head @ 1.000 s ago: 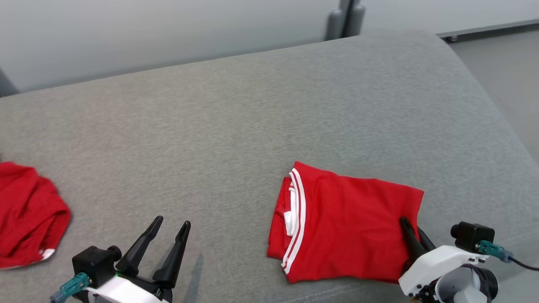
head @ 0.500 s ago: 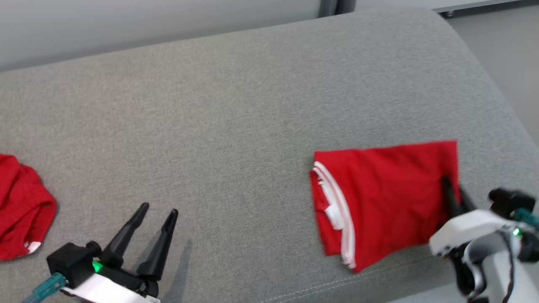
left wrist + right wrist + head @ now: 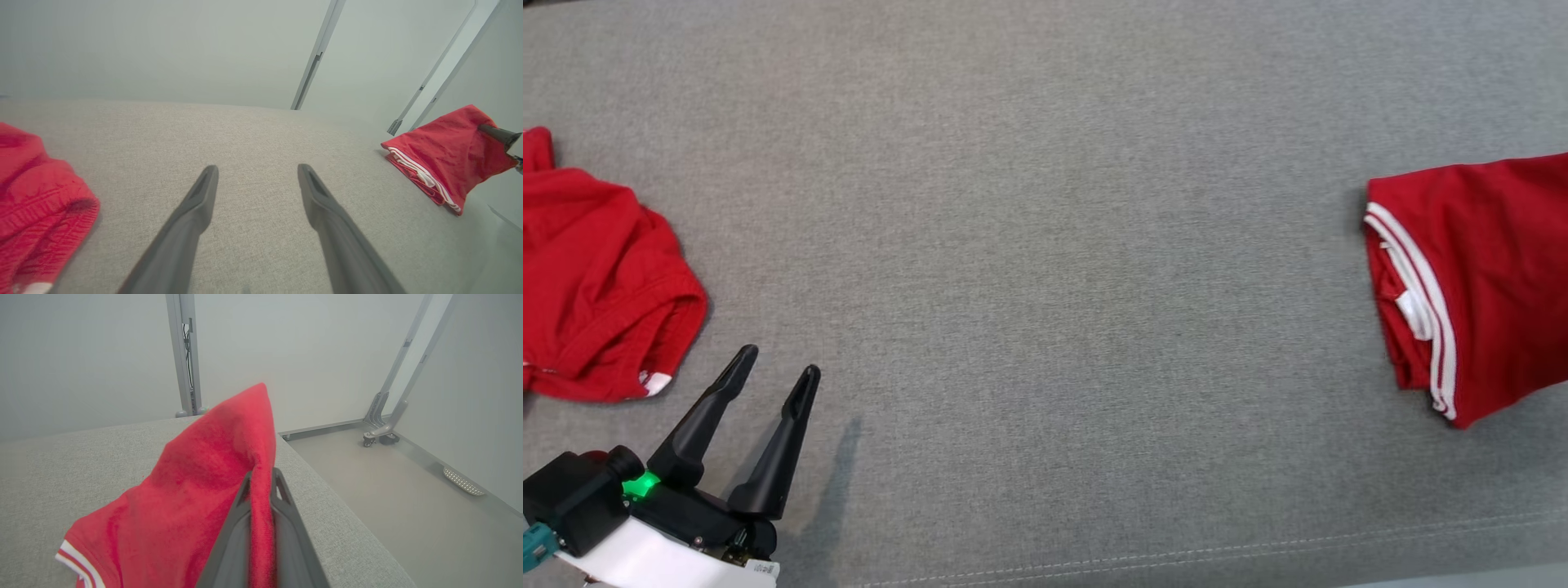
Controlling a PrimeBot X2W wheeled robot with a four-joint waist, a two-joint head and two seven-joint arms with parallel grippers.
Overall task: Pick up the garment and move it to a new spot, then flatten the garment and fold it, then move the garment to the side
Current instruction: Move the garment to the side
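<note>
The folded red garment (image 3: 1486,269) with white stripes on its trim lies at the right edge of the grey cushioned surface (image 3: 1045,204). Its right part is cut off in the head view. In the right wrist view my right gripper (image 3: 262,473) is shut on a raised fold of the garment (image 3: 196,490), which stands up in a peak above the fingers. The left wrist view shows the garment (image 3: 445,151) far right with a dark finger (image 3: 496,132) of the right gripper at its lifted corner. My left gripper (image 3: 778,362) hovers open over bare cushion (image 3: 258,168), holding nothing.
A second, crumpled red garment (image 3: 596,278) lies at the left, close to my left gripper (image 3: 32,204). A stitched seam (image 3: 1176,555) marks the cushion's front edge. Beyond the cushion's right end is grey floor (image 3: 388,498) with metal frame legs.
The head camera has tilted down, so the wall has left the picture. My right gripper has dragged the folded garment to the right, away from the crumpled one. The left gripper stays open.
</note>
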